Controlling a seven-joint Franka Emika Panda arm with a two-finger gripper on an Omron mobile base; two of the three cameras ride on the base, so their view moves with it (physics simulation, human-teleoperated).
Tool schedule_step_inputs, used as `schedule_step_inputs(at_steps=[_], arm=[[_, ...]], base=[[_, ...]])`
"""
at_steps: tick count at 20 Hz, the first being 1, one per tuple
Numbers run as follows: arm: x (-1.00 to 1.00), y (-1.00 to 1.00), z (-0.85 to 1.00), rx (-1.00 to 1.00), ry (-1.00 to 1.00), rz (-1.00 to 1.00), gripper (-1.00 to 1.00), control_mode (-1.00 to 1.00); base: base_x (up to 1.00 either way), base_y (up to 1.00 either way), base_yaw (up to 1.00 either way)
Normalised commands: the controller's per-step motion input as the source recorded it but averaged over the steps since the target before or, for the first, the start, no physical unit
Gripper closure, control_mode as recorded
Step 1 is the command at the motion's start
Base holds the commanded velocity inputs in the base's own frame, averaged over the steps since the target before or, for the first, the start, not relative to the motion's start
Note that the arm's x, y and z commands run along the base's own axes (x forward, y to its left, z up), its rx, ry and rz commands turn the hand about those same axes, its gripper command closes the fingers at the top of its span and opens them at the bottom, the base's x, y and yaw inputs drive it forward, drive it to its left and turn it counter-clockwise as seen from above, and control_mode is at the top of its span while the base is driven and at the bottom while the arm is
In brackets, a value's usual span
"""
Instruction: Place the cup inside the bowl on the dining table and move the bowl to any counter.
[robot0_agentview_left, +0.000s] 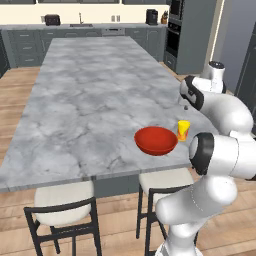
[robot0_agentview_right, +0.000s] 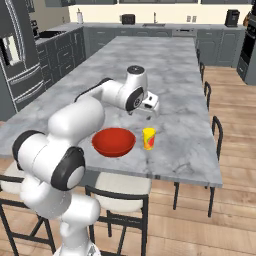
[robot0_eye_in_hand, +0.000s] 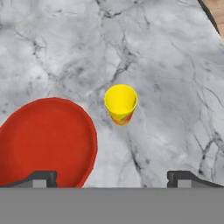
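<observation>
The cup (robot0_agentview_right: 148, 138) stands upright just beside the bowl (robot0_agentview_right: 113, 142) on the dining table (robot0_agentview_right: 165, 70).

Bare marble around cup (robot0_eye_in_hand: 120, 104), bowl (robot0_eye_in_hand: 43, 142) beside.

The yellow cup (robot0_eye_in_hand: 120, 104) stands upright near the middle of the hand view, empty. The red bowl (robot0_eye_in_hand: 43, 142) sits just beside it at the lower left, empty too. Both rest on the grey marble dining table (robot0_agentview_left: 85, 100).

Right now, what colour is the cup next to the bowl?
Yellow, with orange-red and greenish patches low on its side. The cup shows best in the hand view.
</observation>
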Motion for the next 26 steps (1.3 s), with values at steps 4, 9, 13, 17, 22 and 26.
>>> schedule_step_inputs(at_steps=[4,9,13,17,22,26], arm=[[0.58,-0.11,-0.19,-0.01,0.0,0.0,-1.0,-1.0],[0.41,-0.3,-0.14,-0.01,0.0,0.0,-1.0,-1.0],[0.24,-0.27,-0.09,0.0,0.0,0.0,-1.0,-1.0],[0.06,-0.18,-0.16,0.0,0.0,0.0,-1.0,-1.0],[0.07,-0.18,-0.26,0.0,0.0,0.0,-1.0,-1.0],[0.07,-0.05,-0.23,0.0,0.0,0.0,-1.0,-1.0]], base=[[0.0,0.0,0.0],[0.0,0.0,0.0],[0.0,0.0,0.0],[0.0,0.0,0.0],[0.0,0.0,0.0],[0.0,0.0,0.0]])
